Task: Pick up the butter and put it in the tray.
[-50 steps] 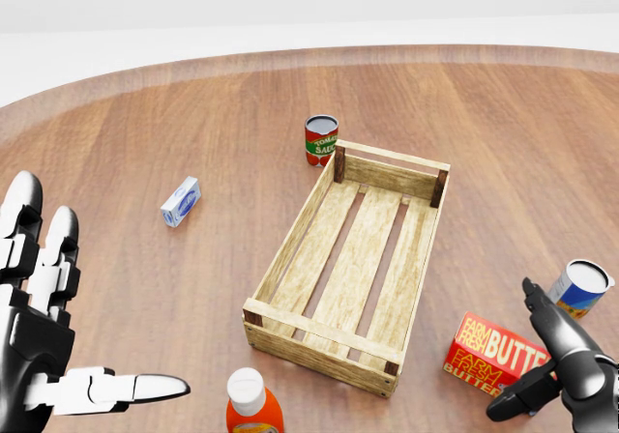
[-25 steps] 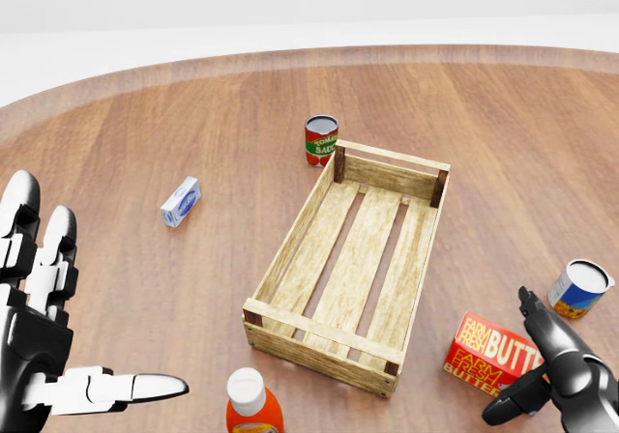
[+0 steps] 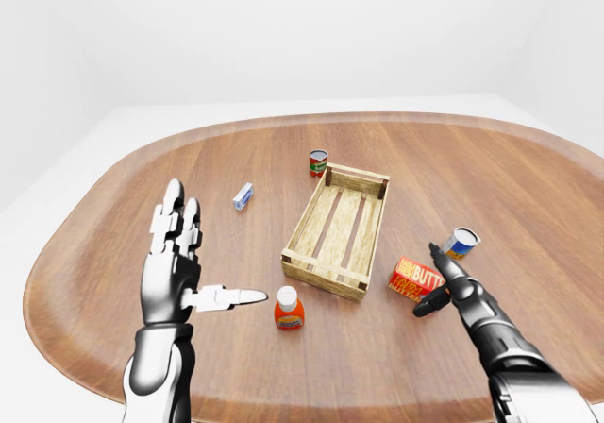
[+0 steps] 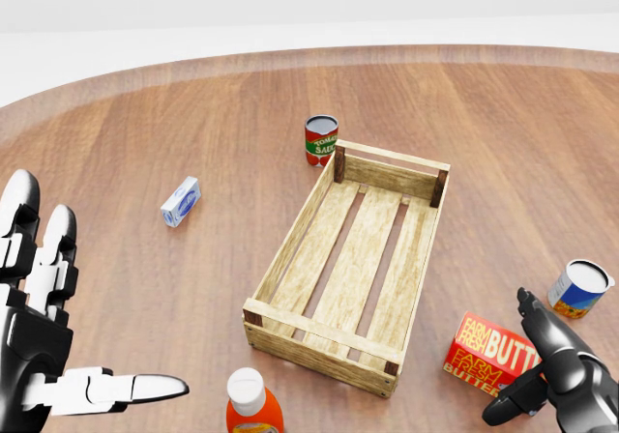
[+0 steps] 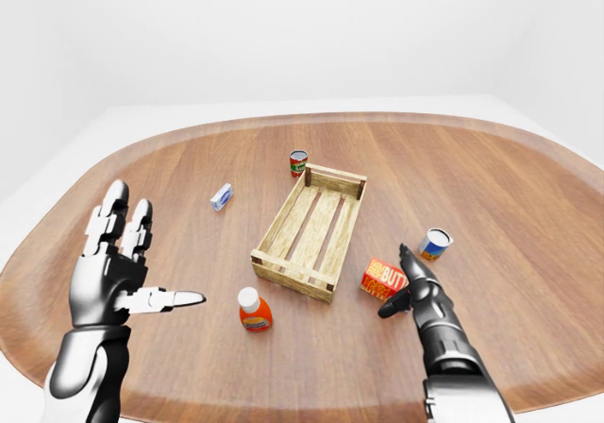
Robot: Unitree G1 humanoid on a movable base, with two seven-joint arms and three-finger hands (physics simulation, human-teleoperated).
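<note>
The butter (image 4: 491, 354) is a red box with white lettering, lying on the wooden table at the lower right of the head view, just right of the tray's near corner. The tray (image 4: 350, 259) is an empty slatted wooden crate in the middle of that view. My right hand (image 4: 532, 365) hovers open at the butter's right side, thumb low beside the box, fingers not closed round it. At the lower left my left hand (image 4: 58, 341) stays raised and open, palm spread, holding nothing.
A tomato can (image 4: 321, 140) stands past the tray's top left corner. A small blue-white box (image 4: 181, 201) lies at the left. An orange bottle with a white cap (image 4: 250, 404) stands below the tray. A can (image 4: 579, 289) stands right of the butter.
My right hand has dropped slightly and drawn in toward the butter's right side. The left hand and all objects are unmoved.
</note>
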